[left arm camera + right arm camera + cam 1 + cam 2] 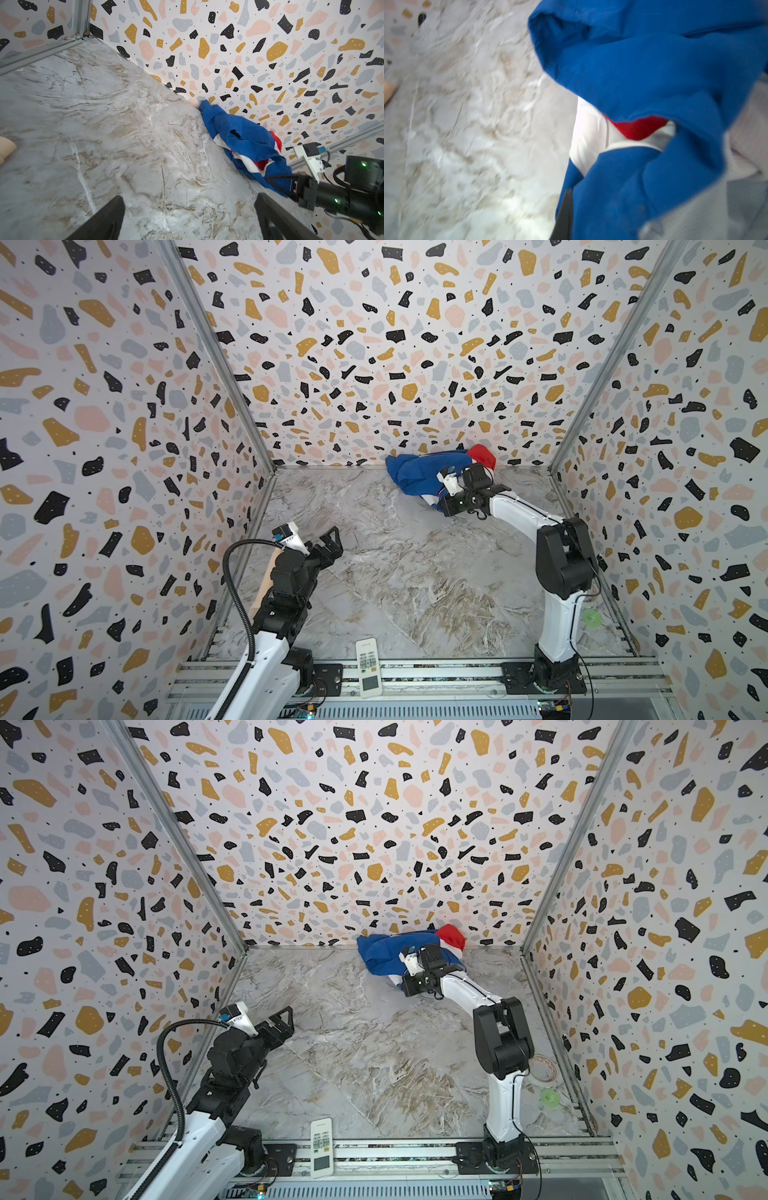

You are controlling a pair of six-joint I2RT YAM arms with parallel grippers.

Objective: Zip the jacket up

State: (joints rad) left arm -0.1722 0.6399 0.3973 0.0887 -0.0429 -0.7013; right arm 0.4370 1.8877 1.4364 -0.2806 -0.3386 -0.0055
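The jacket (419,472) lies in a crumpled heap at the far end of the table (395,572), pushed right up against the back wall (374,344). It is mostly blue, with bits of red and white poking out. I cannot see the zip at all.

The right claw (276,182) is pinched shut on the blue edge of the jacket that is nearest to the arms. The left claw (332,545) is wide open, holds nothing, and hangs over the near left side of the table, well apart from the jacket.

I think the job now is to pull the heap away from the wall. A slow, low pull toward the middle of the table looks best, so the cloth does not slip out. Then the left claw can help spread it flat and find the zip.

The table top looks like smooth grey marble, so the cloth should slide easily. Spotty walls close in three sides. A white remote (369,668) lies at the near edge.
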